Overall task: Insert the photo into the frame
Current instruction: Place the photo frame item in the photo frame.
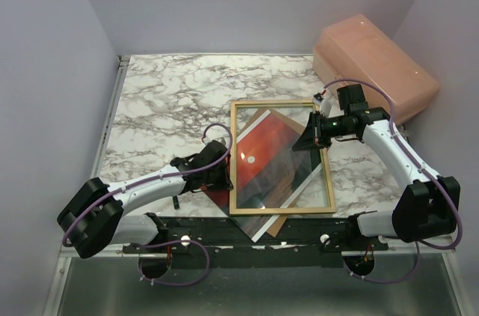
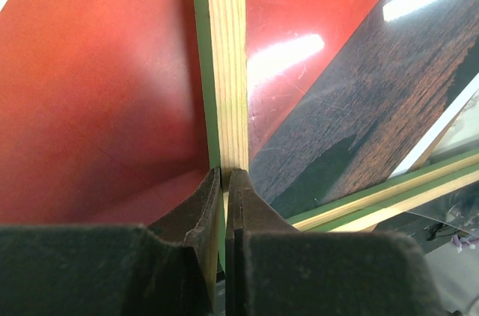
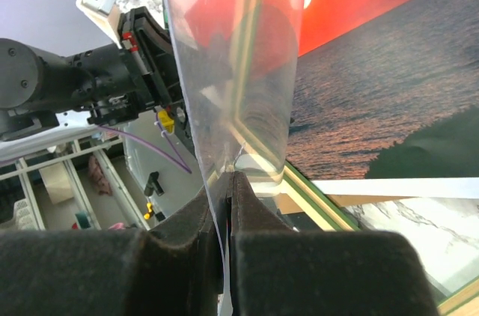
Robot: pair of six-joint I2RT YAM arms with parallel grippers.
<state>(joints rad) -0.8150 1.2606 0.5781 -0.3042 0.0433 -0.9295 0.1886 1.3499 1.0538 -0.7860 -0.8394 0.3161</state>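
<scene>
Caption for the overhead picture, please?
Left gripper pinches the frame, right gripper a clear sheet, over the tilted sunset photo.

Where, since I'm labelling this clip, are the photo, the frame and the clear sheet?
the photo (image 1: 269, 144): top view, on its red sky area.
the frame (image 2: 227, 54): left wrist view, on the pale wooden rail.
the clear sheet (image 3: 232, 46): right wrist view, on its glossy middle.

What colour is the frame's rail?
The frame is pale wood, green-edged; clearest in left wrist view.
</scene>
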